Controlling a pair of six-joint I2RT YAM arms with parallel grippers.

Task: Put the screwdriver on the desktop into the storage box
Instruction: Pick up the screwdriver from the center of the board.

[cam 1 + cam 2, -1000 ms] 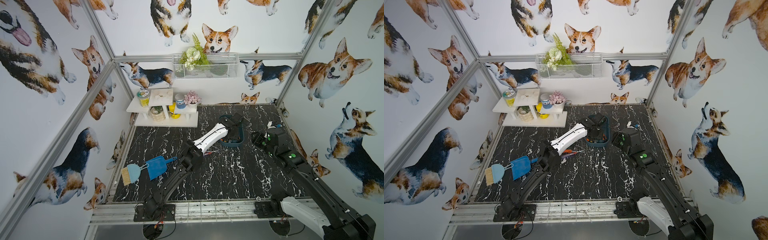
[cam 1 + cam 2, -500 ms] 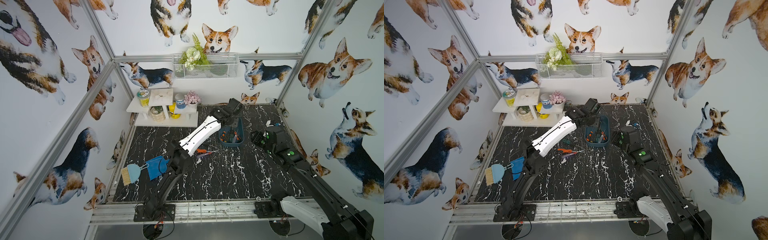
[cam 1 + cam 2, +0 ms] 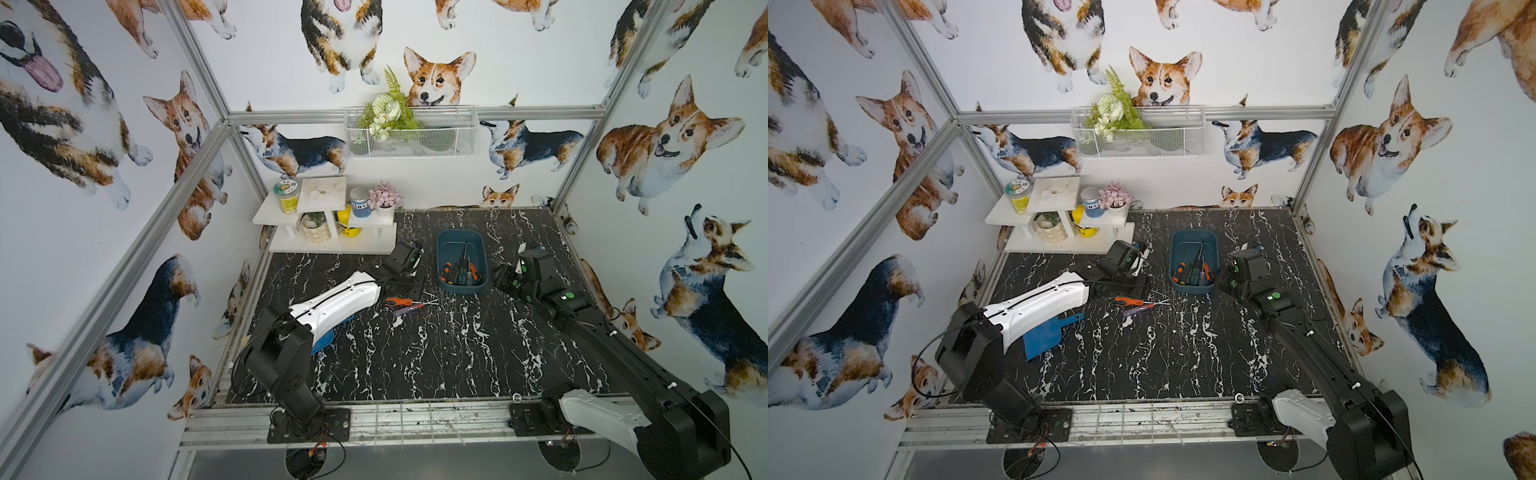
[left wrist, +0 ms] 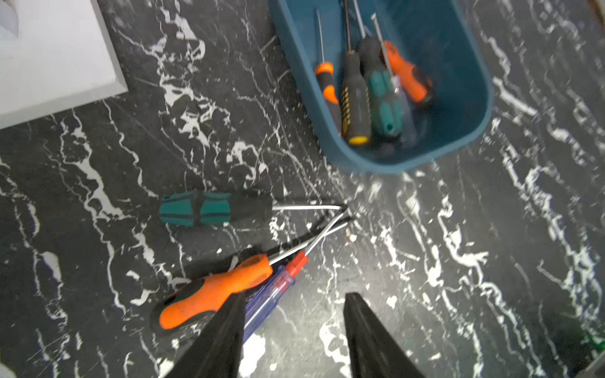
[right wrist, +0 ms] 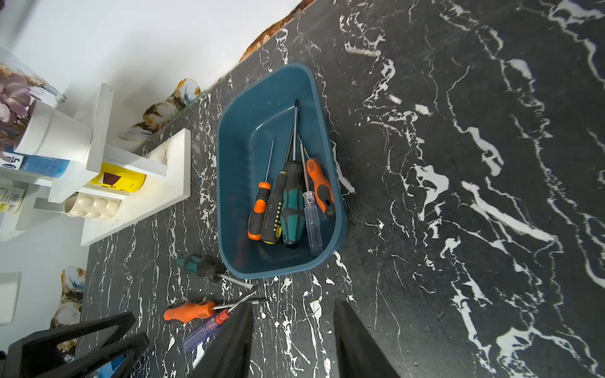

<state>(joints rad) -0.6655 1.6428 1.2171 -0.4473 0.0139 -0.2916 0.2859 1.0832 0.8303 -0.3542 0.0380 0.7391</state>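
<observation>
My left gripper hangs open and empty, so I want it square across the orange screwdriver, handle only, clear of the blue screwdriver alongside.

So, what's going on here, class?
Two robot arms are tidying up. Five screwdrivers lie in the dark teal plastic storage box; a stubby green screwdriver, an orange one and a clear blue one lie on the black veined desktop. The left hand hovers open by those; the right hand, open too, is beside the box.
</observation>
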